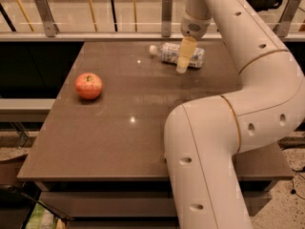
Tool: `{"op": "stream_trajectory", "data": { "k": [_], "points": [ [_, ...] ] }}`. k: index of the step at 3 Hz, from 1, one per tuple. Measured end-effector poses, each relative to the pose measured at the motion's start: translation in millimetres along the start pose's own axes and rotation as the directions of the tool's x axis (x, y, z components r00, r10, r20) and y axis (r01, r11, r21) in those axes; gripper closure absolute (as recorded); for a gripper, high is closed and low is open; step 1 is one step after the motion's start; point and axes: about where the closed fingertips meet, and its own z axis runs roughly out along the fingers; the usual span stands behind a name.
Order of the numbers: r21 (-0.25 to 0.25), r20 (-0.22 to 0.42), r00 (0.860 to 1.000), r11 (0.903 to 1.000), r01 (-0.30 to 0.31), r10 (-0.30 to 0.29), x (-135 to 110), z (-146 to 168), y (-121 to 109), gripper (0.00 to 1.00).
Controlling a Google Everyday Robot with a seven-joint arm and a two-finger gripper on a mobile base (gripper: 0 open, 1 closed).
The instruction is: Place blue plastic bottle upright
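The blue plastic bottle [169, 54] lies on its side at the far middle of the brown table [128, 132], with its white cap pointing left. It is clear, with a white-and-pale-blue label. My gripper [184, 61] hangs down from the white arm [248, 56] and covers the right part of the bottle, its tip near the table. It is open and does not hold the bottle.
A red apple [88, 85] sits on the left side of the table. A railing with metal posts [166, 9] runs behind the far edge. My arm's thick lower segment [209, 175] covers the table's front right.
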Motion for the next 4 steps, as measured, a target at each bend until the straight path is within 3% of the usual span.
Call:
{"op": "stream_trajectory", "data": {
  "k": [3, 4],
  "points": [
    [-0.05, -0.058, 0.998, 0.9984, 0.026, -0.029, -6, 30, 4, 0.0],
    [-0.017, -0.041, 0.999, 0.9995, 0.026, -0.027, -11, 34, -6, 0.18]
  ]
}}
